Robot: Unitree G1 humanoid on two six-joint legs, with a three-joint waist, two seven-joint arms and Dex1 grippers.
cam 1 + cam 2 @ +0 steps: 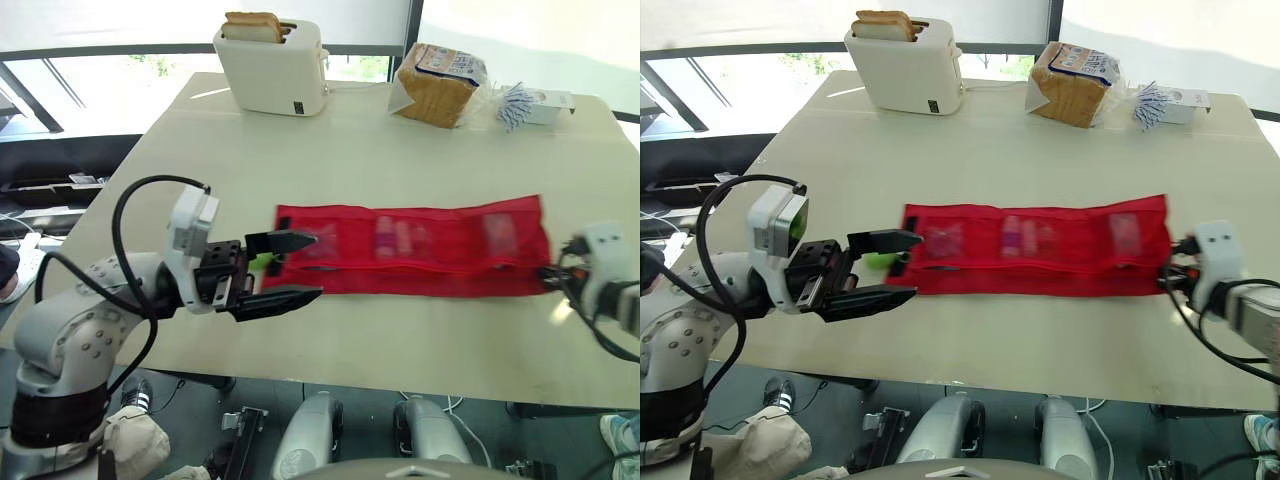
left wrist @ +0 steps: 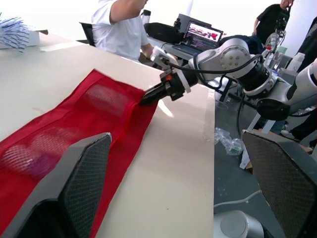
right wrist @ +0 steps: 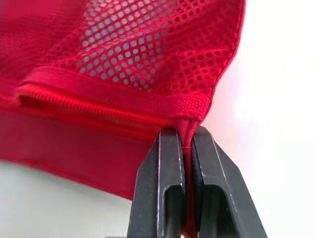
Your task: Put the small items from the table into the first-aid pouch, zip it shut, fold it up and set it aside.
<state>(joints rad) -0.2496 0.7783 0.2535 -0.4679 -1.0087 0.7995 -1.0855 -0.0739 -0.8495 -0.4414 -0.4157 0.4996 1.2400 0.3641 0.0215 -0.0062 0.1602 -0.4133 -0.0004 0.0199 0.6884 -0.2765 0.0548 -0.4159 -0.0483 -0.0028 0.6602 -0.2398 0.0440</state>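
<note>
The red mesh first-aid pouch (image 1: 420, 250) lies unfolded flat across the middle of the table. Small pinkish items (image 1: 395, 238) show through its mesh pockets. My left gripper (image 1: 317, 265) is open, raised above the pouch's left end. A small green piece (image 1: 262, 261) lies at the pouch's left end, below the gripper; I cannot tell what it is. My right gripper (image 3: 187, 131) is shut on the seam at the pouch's right end (image 1: 548, 270), and the left wrist view shows it pinching there (image 2: 151, 95).
At the table's back stand a white toaster (image 1: 272, 65) with bread in it, a bagged bread loaf (image 1: 440, 85) and a small box with blue-white packets (image 1: 530, 105). The table's near edge (image 1: 400, 385) is close below the pouch. People stand beyond the table's right side (image 2: 124, 29).
</note>
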